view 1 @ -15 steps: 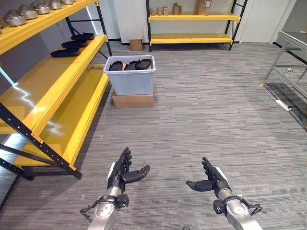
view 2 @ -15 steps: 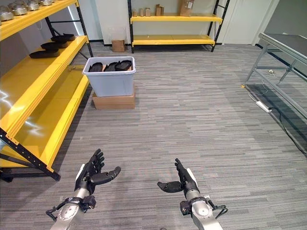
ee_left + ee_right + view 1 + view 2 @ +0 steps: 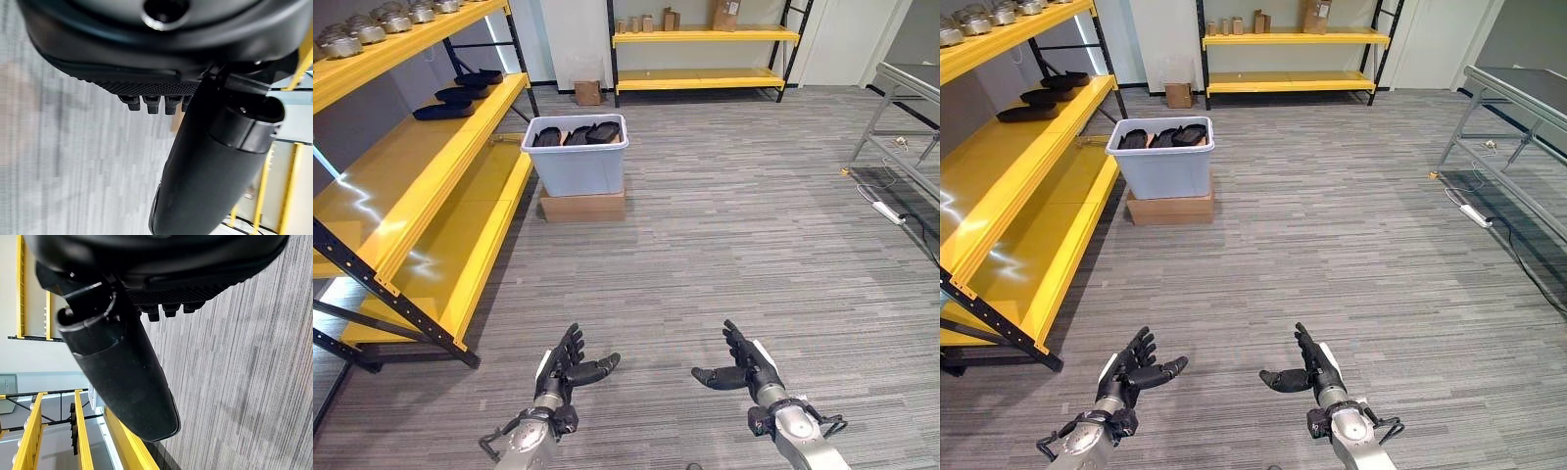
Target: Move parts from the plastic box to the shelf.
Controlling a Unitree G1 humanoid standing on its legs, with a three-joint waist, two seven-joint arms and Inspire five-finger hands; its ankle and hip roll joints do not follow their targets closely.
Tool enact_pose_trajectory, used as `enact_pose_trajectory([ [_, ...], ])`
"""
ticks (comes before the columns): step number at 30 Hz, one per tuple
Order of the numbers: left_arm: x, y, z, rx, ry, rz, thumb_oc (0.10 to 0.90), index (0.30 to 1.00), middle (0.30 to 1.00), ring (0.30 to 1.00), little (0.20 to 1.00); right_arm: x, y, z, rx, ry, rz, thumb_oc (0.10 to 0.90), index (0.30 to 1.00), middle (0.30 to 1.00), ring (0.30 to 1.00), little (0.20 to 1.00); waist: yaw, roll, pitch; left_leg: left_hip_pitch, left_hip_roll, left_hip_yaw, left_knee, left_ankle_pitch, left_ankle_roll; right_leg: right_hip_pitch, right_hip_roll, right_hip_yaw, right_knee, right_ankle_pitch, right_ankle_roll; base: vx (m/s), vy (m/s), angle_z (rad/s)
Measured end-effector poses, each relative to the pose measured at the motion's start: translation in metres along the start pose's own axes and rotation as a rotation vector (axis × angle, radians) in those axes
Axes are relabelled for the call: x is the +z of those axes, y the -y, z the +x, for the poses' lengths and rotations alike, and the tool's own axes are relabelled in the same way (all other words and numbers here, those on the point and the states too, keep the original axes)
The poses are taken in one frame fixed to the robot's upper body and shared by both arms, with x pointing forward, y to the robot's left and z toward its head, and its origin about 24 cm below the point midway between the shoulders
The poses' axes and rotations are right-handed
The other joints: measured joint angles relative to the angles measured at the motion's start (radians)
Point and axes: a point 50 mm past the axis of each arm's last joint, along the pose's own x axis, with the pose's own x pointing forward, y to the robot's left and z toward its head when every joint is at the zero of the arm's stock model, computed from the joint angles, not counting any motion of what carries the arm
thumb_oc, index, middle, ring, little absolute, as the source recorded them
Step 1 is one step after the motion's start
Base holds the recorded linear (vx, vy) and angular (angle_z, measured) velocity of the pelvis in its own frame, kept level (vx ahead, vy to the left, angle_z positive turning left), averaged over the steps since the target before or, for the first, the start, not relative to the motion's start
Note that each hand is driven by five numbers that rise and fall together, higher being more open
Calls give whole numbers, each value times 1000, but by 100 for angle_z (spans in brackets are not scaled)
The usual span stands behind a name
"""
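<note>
Both hands empty: left hand (image 3: 564, 364) and right hand (image 3: 744, 365) spread open, well short of plastic box (image 3: 578, 164) | parts (image 3: 576, 135) inside box, more on shelf (image 3: 450, 132) beside it | risk: approaching too close to shelf, left arm clips frame.

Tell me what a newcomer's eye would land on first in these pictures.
The long yellow shelf down the left side stands out first, with black parts on its middle level. Beyond it sits the plastic box on a cardboard box, holding more black parts. Nearest, the left robot hand and right robot hand hang open and empty.
</note>
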Motion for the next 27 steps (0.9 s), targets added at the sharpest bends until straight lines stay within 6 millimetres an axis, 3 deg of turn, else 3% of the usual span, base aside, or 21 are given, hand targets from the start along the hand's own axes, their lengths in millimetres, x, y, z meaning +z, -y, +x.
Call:
enact_pose_trajectory([
  [24, 2, 2, 0, -14, 1, -1, 900, 1000, 1000, 1000, 1000, -8, 0, -2, 3, -69, 27, 900, 1000, 1000, 1000, 1000, -1, 8, 0, 0, -2, 0, 0, 0, 0, 1, -1, 0, 1, 1, 0, 9, 18, 0],
  [27, 1, 3, -1, -47, -1, 0, 900, 1000, 1000, 1000, 1000, -12, -3, -3, 50, -99, 124, 900, 1000, 1000, 1000, 1000, -1, 8, 0, 1, -3, 0, -1, -1, 1, 4, -2, -1, 6, 4, -5, 57, 110, 3],
])
